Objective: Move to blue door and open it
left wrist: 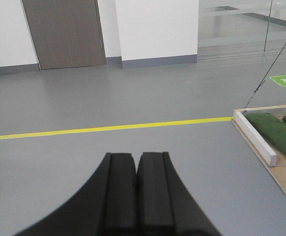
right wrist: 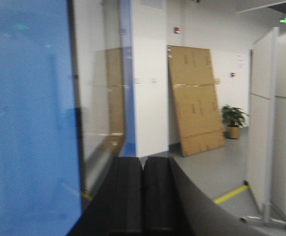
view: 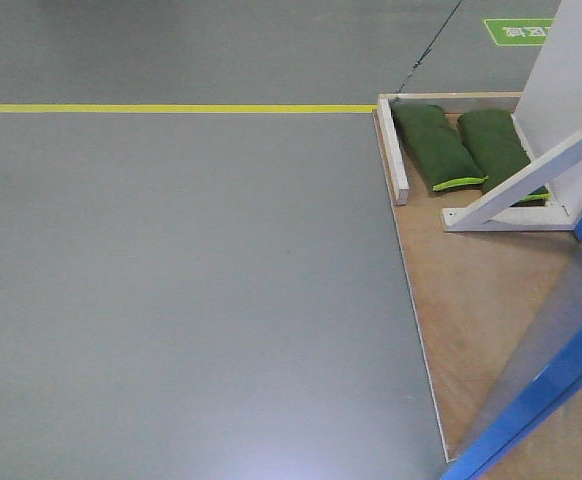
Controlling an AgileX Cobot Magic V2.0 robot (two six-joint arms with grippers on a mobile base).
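The blue door (right wrist: pixel 30 123) fills the left of the right wrist view as a glossy bright-blue panel with a dark edge. Its handle and lock are out of view. In the front view only its blue lower edge (view: pixel 541 400) crosses the bottom right corner above the plywood base (view: pixel 471 300). My right gripper (right wrist: pixel 143 162) is shut and empty, close to the right of the door's edge. My left gripper (left wrist: pixel 136 157) is shut and empty, held above the grey floor, away from the door.
A white brace frame (view: pixel 531 180) and two green sandbags (view: pixel 461 145) sit on the plywood base, with a white rail (left wrist: pixel 255 137) along its edge. A yellow floor line (view: pixel 171 108) runs across. Cardboard sheets (right wrist: pixel 194 98), a plant (right wrist: pixel 233 120) and white partitions (right wrist: pixel 275 123) stand beyond.
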